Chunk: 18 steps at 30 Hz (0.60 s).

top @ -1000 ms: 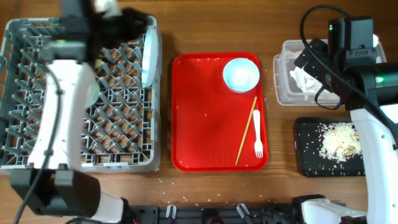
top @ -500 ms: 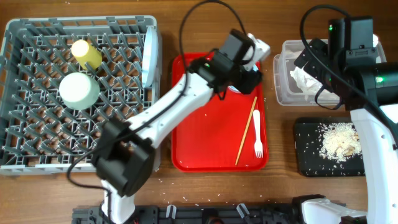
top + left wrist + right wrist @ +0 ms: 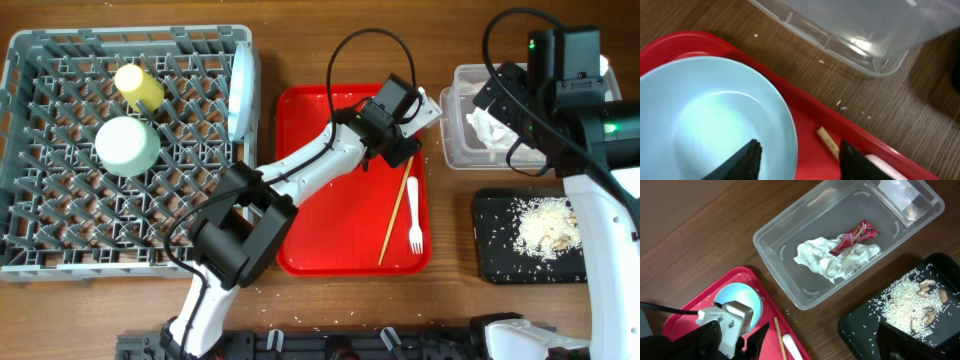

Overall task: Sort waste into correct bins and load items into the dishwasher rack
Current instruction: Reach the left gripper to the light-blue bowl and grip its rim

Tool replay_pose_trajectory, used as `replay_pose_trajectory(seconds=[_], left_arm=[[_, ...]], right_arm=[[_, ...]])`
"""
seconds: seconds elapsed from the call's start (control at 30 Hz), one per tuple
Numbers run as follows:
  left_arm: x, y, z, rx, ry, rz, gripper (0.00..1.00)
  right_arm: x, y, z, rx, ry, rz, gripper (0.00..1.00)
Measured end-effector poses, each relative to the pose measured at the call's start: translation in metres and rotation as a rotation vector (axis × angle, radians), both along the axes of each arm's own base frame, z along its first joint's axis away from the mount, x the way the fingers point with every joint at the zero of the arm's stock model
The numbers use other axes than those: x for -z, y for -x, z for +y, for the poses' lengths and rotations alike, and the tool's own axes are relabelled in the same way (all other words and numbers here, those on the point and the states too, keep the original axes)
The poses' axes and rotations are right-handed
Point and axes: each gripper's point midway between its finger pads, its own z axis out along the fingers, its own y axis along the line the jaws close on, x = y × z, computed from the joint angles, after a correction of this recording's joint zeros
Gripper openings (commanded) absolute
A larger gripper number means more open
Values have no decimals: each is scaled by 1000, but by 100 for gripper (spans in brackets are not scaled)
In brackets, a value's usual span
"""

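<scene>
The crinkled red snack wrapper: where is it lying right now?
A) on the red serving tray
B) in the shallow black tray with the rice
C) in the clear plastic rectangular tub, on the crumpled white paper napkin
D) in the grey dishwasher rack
C: the right wrist view shows the crinkled red snack wrapper resting on the crumpled white paper napkin inside the clear plastic rectangular tub.

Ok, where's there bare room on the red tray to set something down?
Bare: lower left of the red tray, bordered by its rim and the chopstick. Crowded: top right corner, with bowl and left gripper; the fork fills the right edge.
</scene>
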Motion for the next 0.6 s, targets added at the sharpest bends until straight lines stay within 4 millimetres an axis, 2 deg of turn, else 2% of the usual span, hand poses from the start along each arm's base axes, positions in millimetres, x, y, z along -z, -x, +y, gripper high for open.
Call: replay_pose_trajectory(seconds=[0.13, 0.23, 0.37, 0.5, 0.6], left_arm=[[9, 6, 5, 3, -32, 31, 46], [19, 9, 9, 4, -55, 55, 37], [32, 13, 12, 5, -78, 79, 17], [32, 13, 12, -5, -76, 84, 4], [24, 9, 11, -46, -59, 82, 4]], right_arm=[[0, 0, 0, 0, 0, 0, 100], [0, 0, 0, 0, 0, 0, 100], [0, 0, 0, 0, 0, 0, 100], [0, 0, 0, 0, 0, 0, 100], [0, 0, 0, 0, 0, 0, 100]])
